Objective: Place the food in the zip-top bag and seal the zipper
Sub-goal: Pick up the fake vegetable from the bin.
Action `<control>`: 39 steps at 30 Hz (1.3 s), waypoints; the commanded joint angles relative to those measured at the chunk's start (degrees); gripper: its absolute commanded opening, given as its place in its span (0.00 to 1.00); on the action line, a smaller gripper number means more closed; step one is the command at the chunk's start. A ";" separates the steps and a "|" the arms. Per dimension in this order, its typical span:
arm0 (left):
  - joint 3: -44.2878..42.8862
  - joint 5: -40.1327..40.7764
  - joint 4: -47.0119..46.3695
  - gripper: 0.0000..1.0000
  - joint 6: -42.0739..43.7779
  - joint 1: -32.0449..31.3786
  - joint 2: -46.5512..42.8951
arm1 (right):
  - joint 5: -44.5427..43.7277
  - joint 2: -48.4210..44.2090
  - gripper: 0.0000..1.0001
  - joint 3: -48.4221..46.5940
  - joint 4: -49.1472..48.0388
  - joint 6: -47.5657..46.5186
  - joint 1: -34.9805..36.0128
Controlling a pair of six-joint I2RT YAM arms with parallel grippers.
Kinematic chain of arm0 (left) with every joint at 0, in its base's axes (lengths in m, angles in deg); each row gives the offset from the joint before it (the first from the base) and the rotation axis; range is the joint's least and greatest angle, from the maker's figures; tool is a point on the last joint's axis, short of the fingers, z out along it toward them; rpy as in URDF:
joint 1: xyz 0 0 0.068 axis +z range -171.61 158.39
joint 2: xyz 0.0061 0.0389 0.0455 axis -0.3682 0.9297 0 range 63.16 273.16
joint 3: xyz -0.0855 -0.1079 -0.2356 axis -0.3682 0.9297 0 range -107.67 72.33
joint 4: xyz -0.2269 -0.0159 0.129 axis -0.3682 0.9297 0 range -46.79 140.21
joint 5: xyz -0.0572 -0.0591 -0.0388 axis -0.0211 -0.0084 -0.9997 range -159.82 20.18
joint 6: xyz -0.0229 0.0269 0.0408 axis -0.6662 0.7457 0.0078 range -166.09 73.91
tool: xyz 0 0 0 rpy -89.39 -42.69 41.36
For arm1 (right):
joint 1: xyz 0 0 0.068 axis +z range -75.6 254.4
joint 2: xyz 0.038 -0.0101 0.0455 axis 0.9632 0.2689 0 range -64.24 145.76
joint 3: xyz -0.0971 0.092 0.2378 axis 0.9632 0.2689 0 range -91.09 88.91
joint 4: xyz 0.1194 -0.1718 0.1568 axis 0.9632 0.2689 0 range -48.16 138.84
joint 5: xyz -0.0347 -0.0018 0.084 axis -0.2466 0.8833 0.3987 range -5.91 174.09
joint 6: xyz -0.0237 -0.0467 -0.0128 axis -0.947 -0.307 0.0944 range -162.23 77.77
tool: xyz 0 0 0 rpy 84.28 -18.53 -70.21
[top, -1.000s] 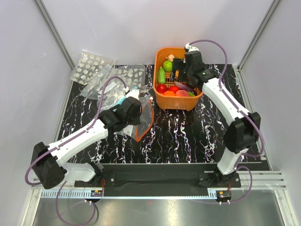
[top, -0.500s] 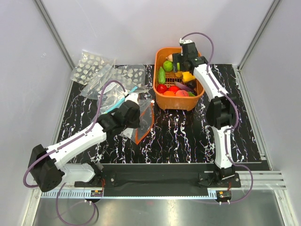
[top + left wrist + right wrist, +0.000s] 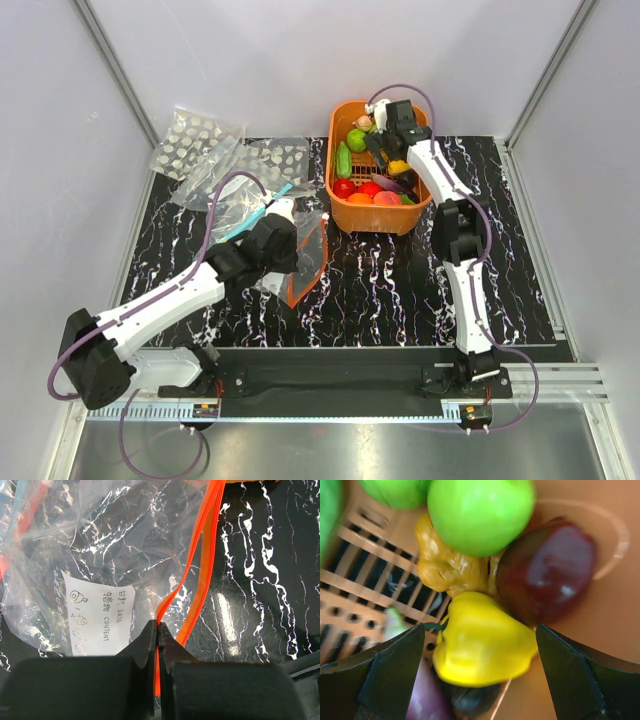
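The clear zip-top bag (image 3: 300,262) lies left of the basket, its white label (image 3: 100,617) facing up. My left gripper (image 3: 159,627) is shut on one lip of the red-orange zipper (image 3: 200,575), and the other lip hangs apart, so the mouth gapes. The food sits in the orange basket (image 3: 345,215): green apple (image 3: 356,139), cucumber (image 3: 344,160), red tomatoes (image 3: 345,187). My right gripper (image 3: 480,630) is open, low in the basket, with one finger on each side of the yellow pepper (image 3: 480,645). Beyond it lie a green apple (image 3: 480,515) and a dark purple piece (image 3: 545,575).
White-spotted bags (image 3: 195,140) and a blue-stripped bag (image 3: 250,205) lie at the back left, close behind my left arm. The black marbled table (image 3: 400,290) is boxed in by white walls and metal posts. The basket wall (image 3: 580,670) is close to my right finger.
My right arm has moved lower into the basket, and its jaws have spread a little wider round the yellow pepper. The left gripper has shifted slightly, still holding the zipper.
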 commanded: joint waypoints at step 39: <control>-13.79 -9.20 8.06 0.00 -4.59 -0.01 3.85 | 23.51 -42.01 0.36 35.46 -16.11 24.82 10.91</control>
